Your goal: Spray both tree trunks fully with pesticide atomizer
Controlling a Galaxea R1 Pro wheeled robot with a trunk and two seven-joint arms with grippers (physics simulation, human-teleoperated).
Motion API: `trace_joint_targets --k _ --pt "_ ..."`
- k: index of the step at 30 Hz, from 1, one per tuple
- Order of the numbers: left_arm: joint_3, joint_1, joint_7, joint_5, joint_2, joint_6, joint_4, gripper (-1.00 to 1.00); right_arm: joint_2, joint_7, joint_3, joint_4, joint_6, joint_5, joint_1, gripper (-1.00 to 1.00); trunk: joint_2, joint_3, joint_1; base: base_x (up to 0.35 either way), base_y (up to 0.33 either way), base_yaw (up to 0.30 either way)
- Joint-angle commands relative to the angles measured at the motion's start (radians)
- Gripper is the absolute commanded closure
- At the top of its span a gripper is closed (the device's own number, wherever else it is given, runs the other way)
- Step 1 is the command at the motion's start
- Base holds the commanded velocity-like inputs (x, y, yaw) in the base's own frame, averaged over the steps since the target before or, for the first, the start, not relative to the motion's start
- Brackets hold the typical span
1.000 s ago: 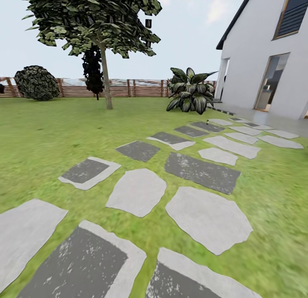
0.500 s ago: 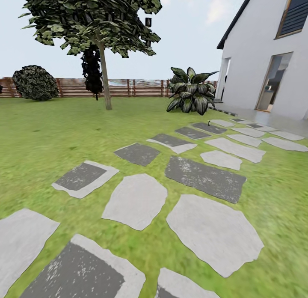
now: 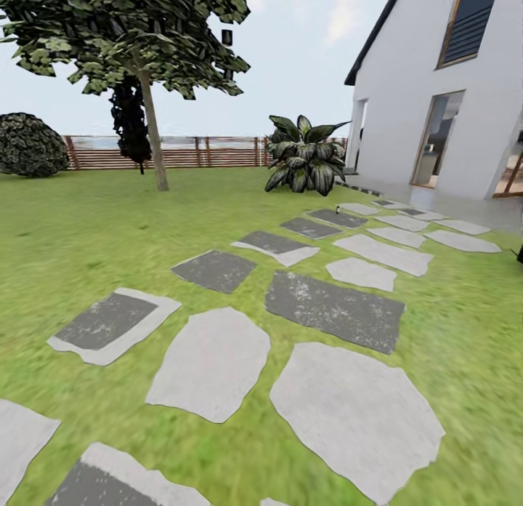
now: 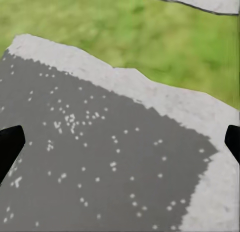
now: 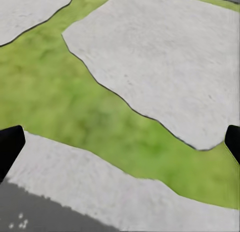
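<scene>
One tree (image 3: pixel 131 33) stands at the far left of the lawn in the head view, its thin grey-brown trunk (image 3: pixel 154 139) bare below dark foliage. A darker, narrower tree (image 3: pixel 129 121) stands just behind it by the fence. A tiny dark upright object (image 3: pixel 338 209) stands by a far stepping stone, too small to tell whether it is the pesticide atomizer. My left gripper (image 4: pixel 120 142) hangs open over a dark stepping stone. My right gripper (image 5: pixel 120 142) hangs open over pale stones and grass. Neither holds anything.
A path of grey stepping stones (image 3: pixel 334 310) runs across the lawn toward the white house (image 3: pixel 450 106) at the right. A broad-leaved shrub (image 3: pixel 303 157) stands near the house corner. A round bush (image 3: pixel 29 144) and a wooden fence (image 3: pixel 211 151) line the back.
The whole head view has shifted left and the stones have come nearer, so the camera has moved forward and turned right. More of the house doorway shows.
</scene>
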Motion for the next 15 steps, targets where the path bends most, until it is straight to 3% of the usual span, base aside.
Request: trace_joint_targets --k 1,15 --pt "0.000 0.000 0.000 0.000 0.000 0.000 0.000 -1.00 0.000 0.000 0.000 0.000 0.000 0.000 0.000 -1.00 0.000 0.000 0.000 0.339 0.000 -0.024" --pt "-0.001 0.000 0.000 0.000 0.000 0.000 0.000 -1.00 0.000 0.000 0.000 0.000 0.000 0.000 0.000 -1.00 0.000 0.000 0.000 0.339 0.000 -0.002"
